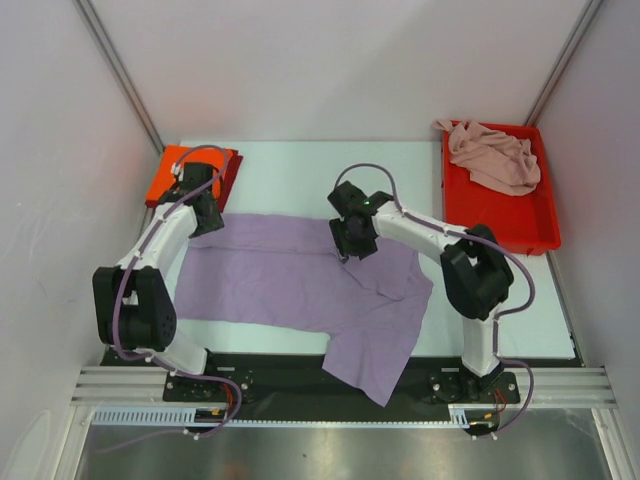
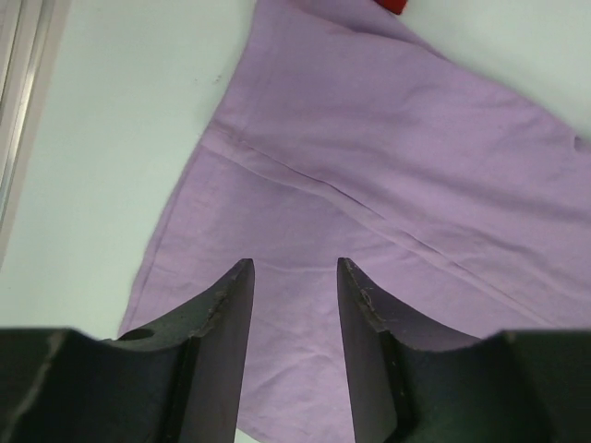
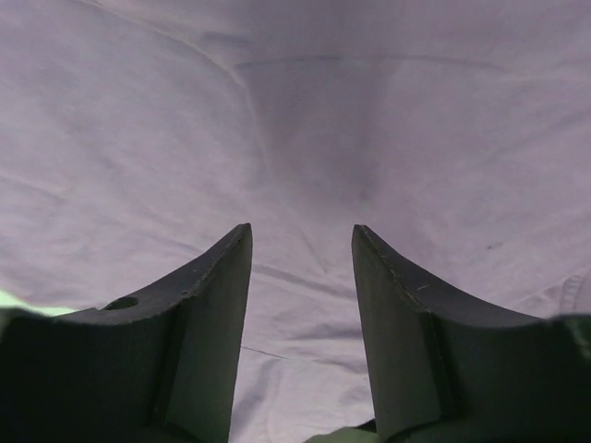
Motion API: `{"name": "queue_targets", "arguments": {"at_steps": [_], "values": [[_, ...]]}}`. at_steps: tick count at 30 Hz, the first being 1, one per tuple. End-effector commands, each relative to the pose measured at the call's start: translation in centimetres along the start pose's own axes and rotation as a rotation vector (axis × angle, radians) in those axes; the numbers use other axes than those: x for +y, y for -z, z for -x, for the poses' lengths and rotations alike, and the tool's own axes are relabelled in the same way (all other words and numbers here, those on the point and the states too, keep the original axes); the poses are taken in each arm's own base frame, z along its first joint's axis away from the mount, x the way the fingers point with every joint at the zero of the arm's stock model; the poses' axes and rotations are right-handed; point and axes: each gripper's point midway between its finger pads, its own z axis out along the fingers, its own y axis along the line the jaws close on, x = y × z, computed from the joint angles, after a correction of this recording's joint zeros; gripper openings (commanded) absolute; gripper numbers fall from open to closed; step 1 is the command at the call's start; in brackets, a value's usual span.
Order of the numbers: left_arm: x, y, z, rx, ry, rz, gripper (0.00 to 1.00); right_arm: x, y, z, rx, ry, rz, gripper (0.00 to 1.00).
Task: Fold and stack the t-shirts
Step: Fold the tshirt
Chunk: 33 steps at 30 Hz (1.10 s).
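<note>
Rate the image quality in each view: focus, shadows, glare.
Top external: even light, sharp, mild glare on the steel strip. Left wrist: lavender shirt crisp, left claw soft-edged. Right wrist: dimmer, shadow on the shirt ahead of the right claw.

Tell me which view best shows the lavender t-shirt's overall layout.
Top external: the whole lavender t-shirt lies spread across the table, one corner over the near edge. The left wrist shows only some edges and a fold; the right wrist, just wrinkled cloth.
</note>
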Motion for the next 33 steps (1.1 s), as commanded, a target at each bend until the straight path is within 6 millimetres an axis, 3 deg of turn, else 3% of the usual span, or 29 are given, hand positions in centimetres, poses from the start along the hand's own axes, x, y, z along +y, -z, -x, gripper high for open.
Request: {"name": "queue_targets", "arguments": {"at_steps": [1, 3, 8, 12, 16, 17, 19, 22, 23, 29, 31, 32, 33], "values": [[0.1, 1.7, 2.4, -0.077, 0.028, -0.042, 0.46, 0.1, 0.1, 0.3, -0.006, 0.043, -0.081, 0.52], [-0.2, 1.7, 2.0, -0.067, 0.038, -0.063, 0.45, -0.7, -0.6, -0.3, 0.010, 0.054, -0.156, 0.47], [-0.6, 1.2, 0.8, -0.033, 0.049, -0.084, 0.44, -0.3, -1.6, -1.7, 0.031, 0.079, -0.191, 0.44], [-0.4, 1.6, 1.3, -0.046, 0.038, -0.074, 0.43, -1.0, -2.7, -2.5, 0.051, 0.095, -0.238, 0.38], [0.0, 1.9, 2.1, -0.069, 0.027, -0.054, 0.44, -1.1, -2.4, -1.5, 0.023, 0.095, -0.225, 0.20], [0.1, 1.8, 2.1, -0.069, 0.023, -0.050, 0.44, -1.5, -2.4, -1.3, 0.025, 0.081, -0.218, 0.10], [0.1, 1.8, 2.1, -0.067, 0.024, -0.046, 0.44, -1.8, -1.9, -0.5, 0.014, 0.063, -0.198, 0.01], [0.0, 1.7, 2.0, -0.064, 0.025, -0.052, 0.44, -1.6, -1.3, 0.7, 0.003, 0.035, -0.088, 0.00], [0.0, 1.5, 1.7, -0.057, 0.023, -0.051, 0.44, -0.7, -0.7, 0.8, 0.010, 0.023, 0.007, 0.00], [0.0, 1.4, 1.4, -0.051, 0.023, -0.057, 0.44, -2.6, 0.5, 3.5, 0.001, -0.142, 0.248, 0.00], [-0.1, 1.5, 1.5, -0.051, 0.021, -0.057, 0.43, -2.8, 1.0, 3.0, 0.033, -0.146, 0.255, 0.00], [0.0, 1.5, 1.4, -0.050, 0.021, -0.056, 0.43, -3.1, 1.1, 2.6, 0.025, -0.093, 0.200, 0.04], [0.1, 1.8, 1.6, -0.058, 0.022, -0.055, 0.43, -2.7, 1.7, 1.4, 0.027, -0.053, 0.171, 0.15]]}}
